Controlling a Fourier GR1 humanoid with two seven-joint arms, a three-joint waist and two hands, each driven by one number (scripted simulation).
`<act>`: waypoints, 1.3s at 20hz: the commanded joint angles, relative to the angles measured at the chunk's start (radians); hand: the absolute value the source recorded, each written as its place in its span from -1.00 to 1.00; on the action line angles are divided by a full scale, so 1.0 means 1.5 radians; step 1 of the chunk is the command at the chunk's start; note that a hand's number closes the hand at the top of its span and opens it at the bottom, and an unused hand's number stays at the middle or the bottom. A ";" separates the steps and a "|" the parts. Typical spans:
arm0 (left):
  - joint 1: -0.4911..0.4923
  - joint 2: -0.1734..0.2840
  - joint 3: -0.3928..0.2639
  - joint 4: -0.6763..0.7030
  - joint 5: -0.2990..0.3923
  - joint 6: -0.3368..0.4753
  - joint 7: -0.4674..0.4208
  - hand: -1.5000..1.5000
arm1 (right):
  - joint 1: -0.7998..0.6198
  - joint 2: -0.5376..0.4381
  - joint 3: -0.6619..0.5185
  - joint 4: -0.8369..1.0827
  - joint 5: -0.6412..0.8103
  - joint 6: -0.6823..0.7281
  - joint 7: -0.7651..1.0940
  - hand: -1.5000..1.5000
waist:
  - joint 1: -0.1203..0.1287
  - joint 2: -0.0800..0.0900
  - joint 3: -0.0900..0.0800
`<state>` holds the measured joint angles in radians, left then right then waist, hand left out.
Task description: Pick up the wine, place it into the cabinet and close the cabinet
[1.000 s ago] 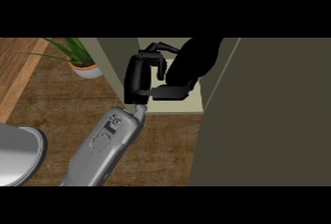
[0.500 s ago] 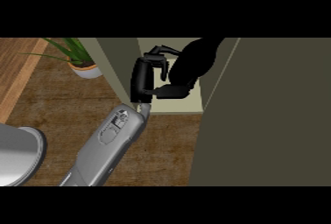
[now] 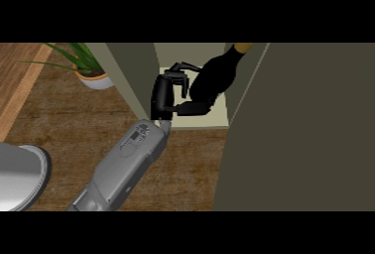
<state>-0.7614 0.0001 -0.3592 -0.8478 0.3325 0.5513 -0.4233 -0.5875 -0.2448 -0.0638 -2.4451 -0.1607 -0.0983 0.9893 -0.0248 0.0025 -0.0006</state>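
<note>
Hand [image 3: 170, 94] reaches into the open cabinet [image 3: 192, 123], fingers and thumb curled round the lower body of the wine [image 3: 214, 77]. This is the only hand in view; which arm it belongs to cannot be told for certain, though it is taken as the right. No other hand shows.

Wine bottle is dark, leaning, its neck tilted away from the hand toward the upper right, just inside the cabinet opening. Whether its base rests on the shelf cannot be told.

Risks, as judged: letting go while the bottle leans could tip it against the cabinet wall or off the shelf edge near the wrist. The wide cabinet door [image 3: 300, 129] stands right of the hand; swinging it shut early could strike the forearm.

Cabinet holds only the wine, as far as shows. A potted plant [image 3: 86, 67] sits left of the hand, well apart.
</note>
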 commanded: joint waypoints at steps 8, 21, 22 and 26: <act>-0.048 0.000 -0.021 0.173 0.051 0.012 -0.100 1.00 | 0.021 0.016 0.009 -0.043 -0.029 -0.005 0.010 -1.00 | -0.005 0.002 0.000; -0.110 0.000 0.078 0.321 0.165 -0.056 -0.223 1.00 | -0.014 0.007 -0.027 -0.017 -0.070 0.010 0.008 -1.00 | -0.023 0.009 -0.001; -0.119 0.000 0.077 0.313 0.155 -0.053 -0.194 1.00 | 0.018 0.008 -0.035 -0.016 -0.079 0.028 -0.016 -1.00 | -0.006 0.004 0.000; -0.145 0.000 0.070 0.363 0.171 -0.055 -0.205 1.00 | 0.027 0.019 -0.025 0.008 -0.066 0.039 -0.048 -1.00 | -0.015 0.007 0.000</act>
<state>-0.9468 0.0018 -0.2618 -0.3597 0.5680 0.4805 -0.7193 -0.5783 -0.2229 -0.0821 -2.4110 -0.1880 -0.0645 0.9510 -0.0465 0.0112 -0.0008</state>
